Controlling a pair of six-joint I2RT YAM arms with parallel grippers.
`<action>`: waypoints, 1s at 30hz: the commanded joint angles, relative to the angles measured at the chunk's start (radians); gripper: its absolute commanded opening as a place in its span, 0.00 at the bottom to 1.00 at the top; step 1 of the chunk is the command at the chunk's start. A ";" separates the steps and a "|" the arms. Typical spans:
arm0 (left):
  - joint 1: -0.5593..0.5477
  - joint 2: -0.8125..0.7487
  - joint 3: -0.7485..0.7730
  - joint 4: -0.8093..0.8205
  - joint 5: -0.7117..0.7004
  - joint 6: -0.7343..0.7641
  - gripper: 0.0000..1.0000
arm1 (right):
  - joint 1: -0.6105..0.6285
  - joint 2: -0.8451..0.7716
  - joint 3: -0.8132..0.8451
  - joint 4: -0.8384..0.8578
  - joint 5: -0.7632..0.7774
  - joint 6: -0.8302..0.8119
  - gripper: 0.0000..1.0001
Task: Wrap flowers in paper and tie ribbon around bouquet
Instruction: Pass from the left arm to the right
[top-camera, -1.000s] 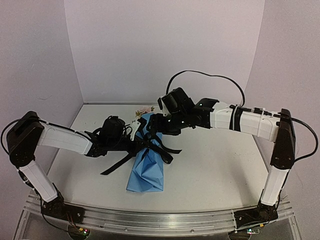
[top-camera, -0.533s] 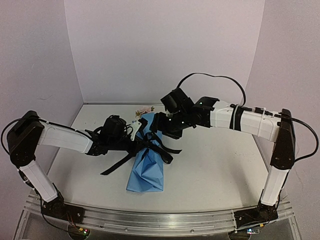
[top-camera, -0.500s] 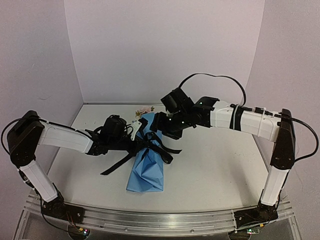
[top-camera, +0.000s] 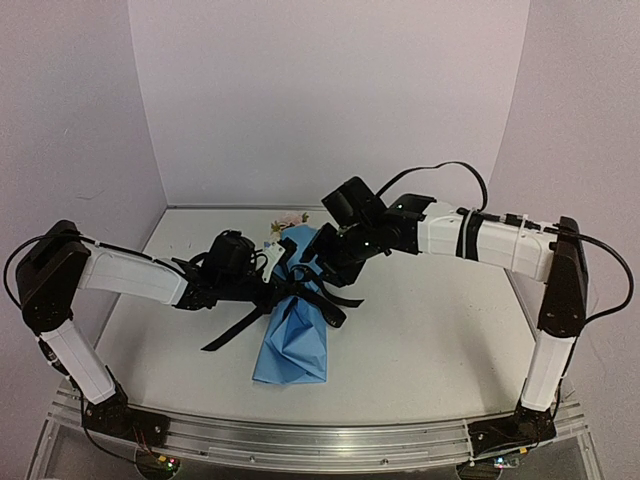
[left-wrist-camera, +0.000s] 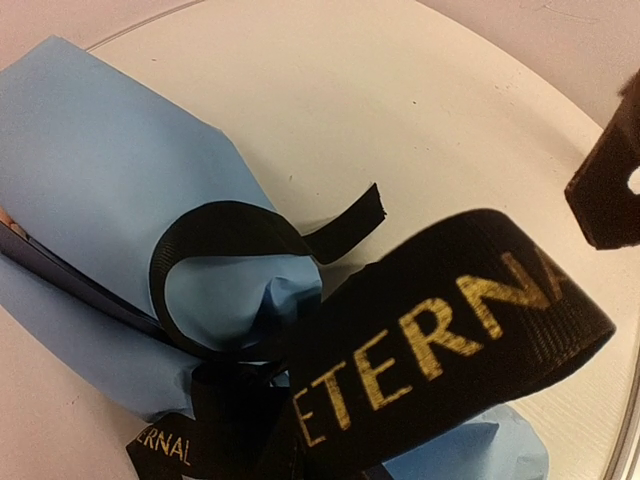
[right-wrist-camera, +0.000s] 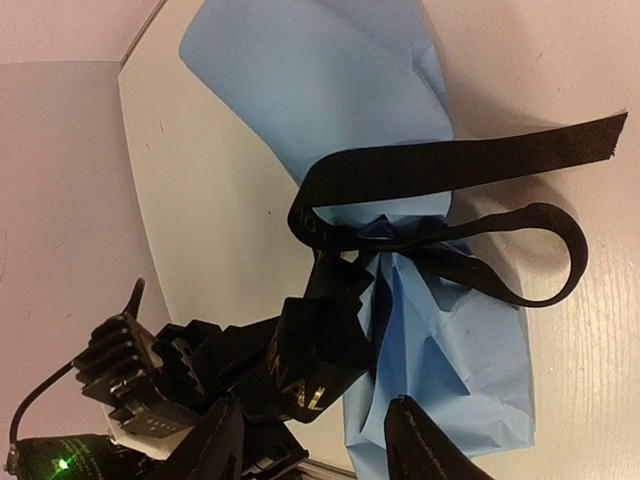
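White table, one blue bouquet, one black ribbon around it.

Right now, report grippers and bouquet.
Left gripper shut on ribbon. Right gripper open above bouquet. Ribbon looped round it, ends loose.

bouquet: I note it lying flat on the surface, pinched at mid-length.
paper: light blue, creased.
ribbon: black, gold lettering, tied round the pinch; loops and tails loose.
flowers: pale heads at far end.
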 joint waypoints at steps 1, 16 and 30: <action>-0.003 -0.008 0.027 0.010 -0.015 0.019 0.01 | -0.026 0.036 0.021 0.031 -0.029 0.081 0.48; -0.005 0.019 0.045 -0.007 -0.010 0.025 0.01 | -0.034 0.062 0.029 0.071 -0.071 0.143 0.44; -0.006 0.021 0.056 -0.021 -0.025 0.057 0.01 | -0.034 0.034 -0.030 0.121 -0.104 0.171 0.44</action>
